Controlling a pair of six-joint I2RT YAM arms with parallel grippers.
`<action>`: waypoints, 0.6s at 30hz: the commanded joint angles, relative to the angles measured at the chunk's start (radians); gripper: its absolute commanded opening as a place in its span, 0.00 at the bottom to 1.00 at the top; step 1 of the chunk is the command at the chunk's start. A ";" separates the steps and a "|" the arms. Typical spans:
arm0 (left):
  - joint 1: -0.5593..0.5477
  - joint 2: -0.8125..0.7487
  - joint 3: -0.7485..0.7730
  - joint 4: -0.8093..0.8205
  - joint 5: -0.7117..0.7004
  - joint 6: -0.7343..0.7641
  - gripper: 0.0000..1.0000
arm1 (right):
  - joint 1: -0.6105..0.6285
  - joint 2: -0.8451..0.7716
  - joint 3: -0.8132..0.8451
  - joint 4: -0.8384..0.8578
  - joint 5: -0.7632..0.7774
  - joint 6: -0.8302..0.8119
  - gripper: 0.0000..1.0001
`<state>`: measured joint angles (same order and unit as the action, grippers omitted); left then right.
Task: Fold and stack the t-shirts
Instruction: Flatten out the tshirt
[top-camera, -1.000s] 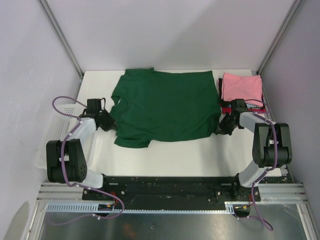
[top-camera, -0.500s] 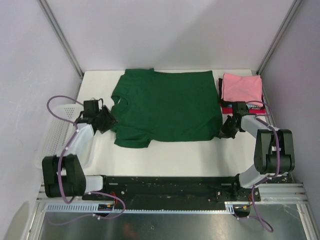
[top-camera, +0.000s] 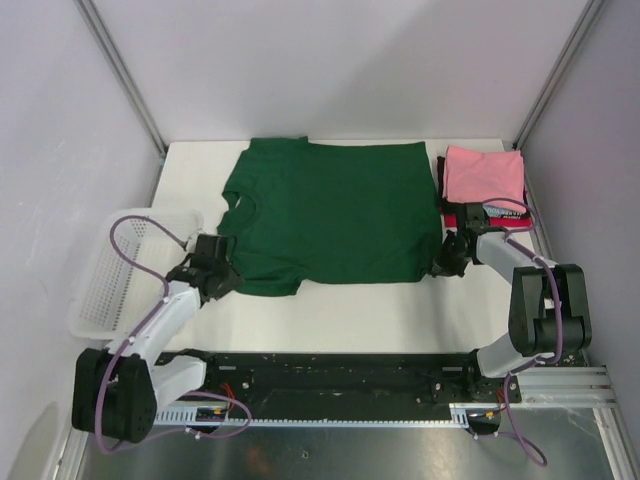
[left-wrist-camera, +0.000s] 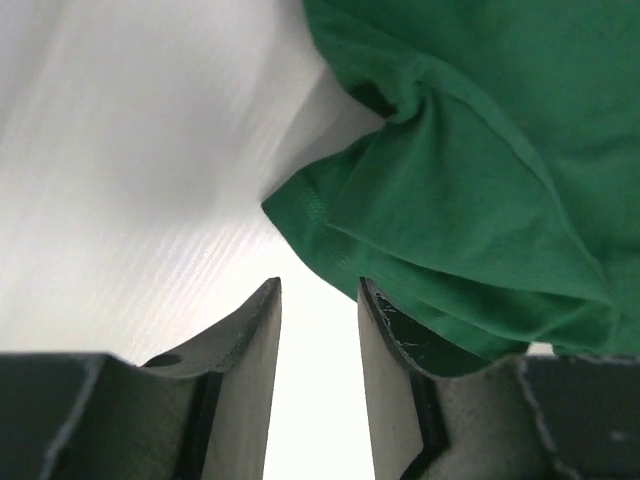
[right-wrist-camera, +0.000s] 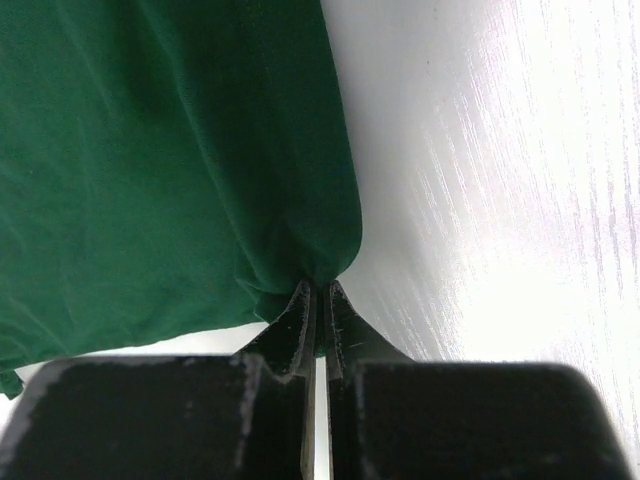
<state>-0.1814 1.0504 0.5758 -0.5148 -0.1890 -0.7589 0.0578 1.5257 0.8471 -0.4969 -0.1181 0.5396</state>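
The green t-shirt (top-camera: 330, 210) lies spread flat toward the far edge of the table (top-camera: 330, 310), collar to the left. The right fingers (right-wrist-camera: 292, 330) are pinched tight on its near right hem corner, probably to lift that side for a fold. The left fingers (left-wrist-camera: 250, 340) stand partly apart and empty, just short of the near sleeve (left-wrist-camera: 440, 230), seemingly lining up a matching grip. A folded pink t-shirt (top-camera: 483, 173) tops the stack in the far right corner. A white basket (top-camera: 110, 280) sits by the left edge, out of the way.
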 joint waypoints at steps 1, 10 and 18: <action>-0.027 0.076 0.009 0.015 -0.118 -0.071 0.40 | 0.009 -0.013 -0.003 0.014 -0.007 -0.017 0.00; -0.029 0.238 0.057 0.092 -0.124 -0.031 0.40 | 0.008 -0.030 -0.003 0.006 -0.011 -0.027 0.00; -0.041 0.201 0.047 0.099 -0.167 -0.021 0.41 | 0.009 -0.057 -0.003 -0.005 -0.010 -0.033 0.00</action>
<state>-0.2054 1.2991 0.6064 -0.4442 -0.2893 -0.7860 0.0628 1.5139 0.8467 -0.4976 -0.1211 0.5262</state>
